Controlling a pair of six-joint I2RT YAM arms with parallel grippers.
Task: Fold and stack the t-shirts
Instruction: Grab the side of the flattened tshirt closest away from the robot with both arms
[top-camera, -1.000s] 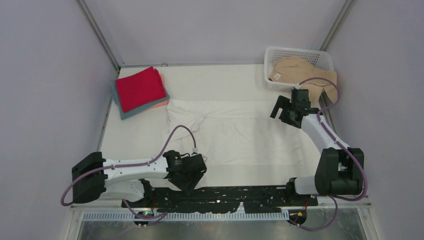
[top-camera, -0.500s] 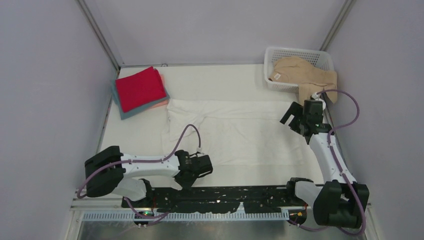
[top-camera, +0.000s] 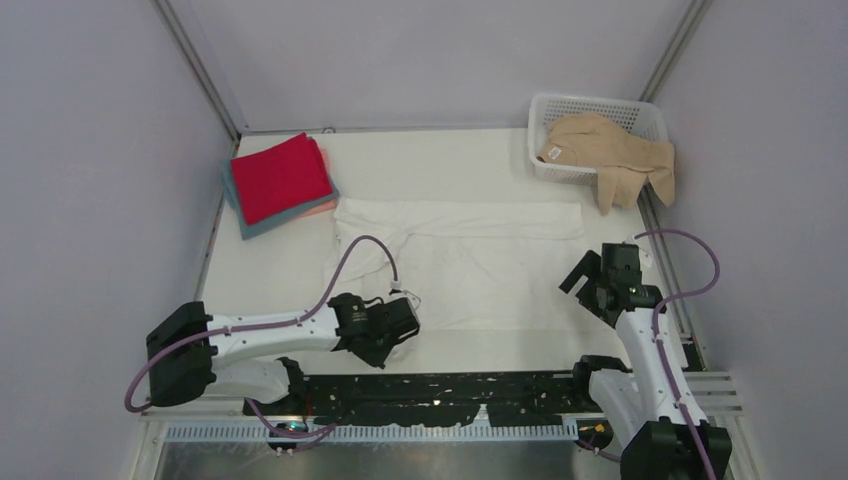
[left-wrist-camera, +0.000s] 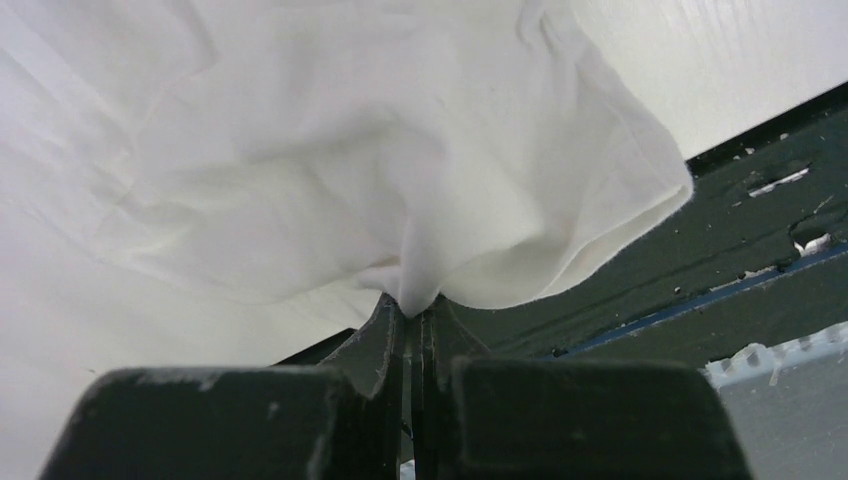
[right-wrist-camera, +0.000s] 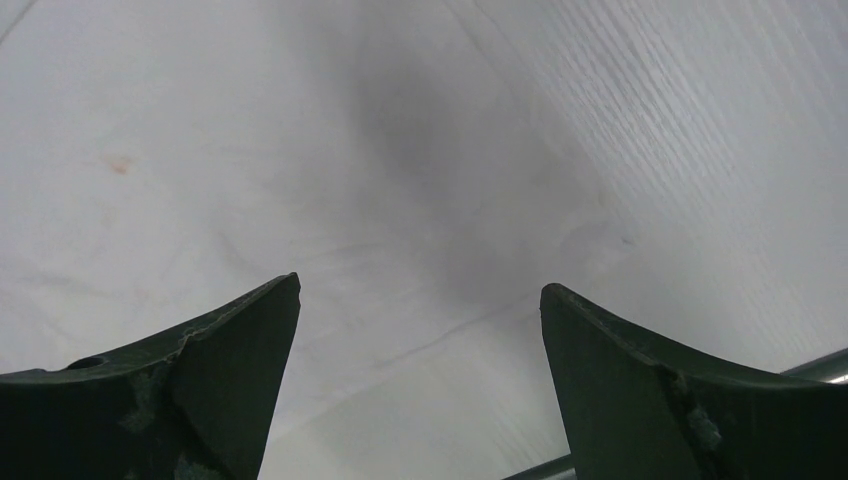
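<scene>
White table (top-camera: 440, 160) between grey walls: the white t-shirt (top-camera: 480, 265) lies spread mid-table, its near-left corner clamped tight in the left gripper (left-wrist-camera: 412, 312). Right gripper (right-wrist-camera: 420, 330) hovers above the shirt's right edge, fingers wide, holding nothing. Tan t-shirt (top-camera: 612, 158) drapes over the basket (top-camera: 590, 101); 3 folded squares (top-camera: 283, 180) sit far-left

No text, brand or number legible anywhere; only a small pale neck label (top-camera: 551, 153) on the tan t-shirt (top-camera: 612, 150) in the top view, too small to read.
</scene>
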